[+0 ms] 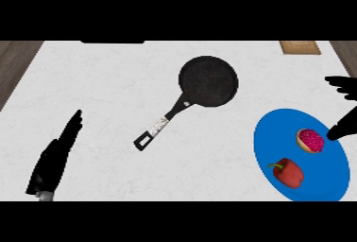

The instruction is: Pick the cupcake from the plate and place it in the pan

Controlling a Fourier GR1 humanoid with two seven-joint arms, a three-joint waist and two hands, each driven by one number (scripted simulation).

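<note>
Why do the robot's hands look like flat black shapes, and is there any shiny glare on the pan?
In the head view, the left hand and right hand show as solid black with no shading; the same view shows the pan dull and speckled, with no glare; light on the counter looks even, and the cupcake on the blue plate shows clearly.

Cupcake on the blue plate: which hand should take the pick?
Right. The right hand is open at the blue plate, its fingers beside the cupcake. The left hand rests open at the view's lower left, across the counter, left of the pan.
</note>
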